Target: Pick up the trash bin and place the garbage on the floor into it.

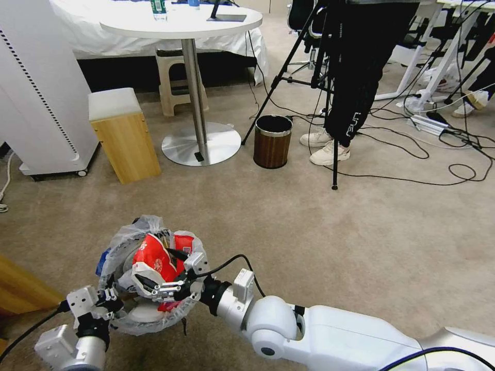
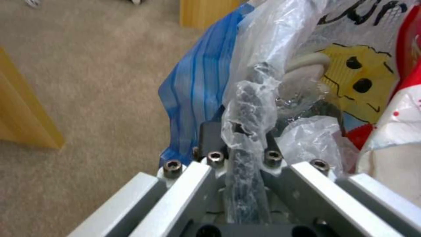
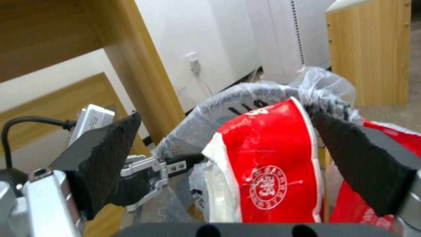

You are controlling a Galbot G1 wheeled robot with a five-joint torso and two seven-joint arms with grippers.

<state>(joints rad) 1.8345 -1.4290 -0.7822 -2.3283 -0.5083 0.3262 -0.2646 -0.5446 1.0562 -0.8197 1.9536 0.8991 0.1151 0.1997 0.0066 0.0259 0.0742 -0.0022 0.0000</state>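
the left claw point(image 1: 105, 299) is clenched on the rim of the trash bin point(image 1: 124, 247), held above the floor point(image 1: 309, 232). the right claw point(image 1: 172, 282) hangs released over a red packet point(image 1: 154, 260) inside the bin.

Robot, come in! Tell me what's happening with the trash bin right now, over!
Left gripper clamped on trash bin rim. Right gripper over it, jaws open around crushed red-white packet. Nothing in the way.
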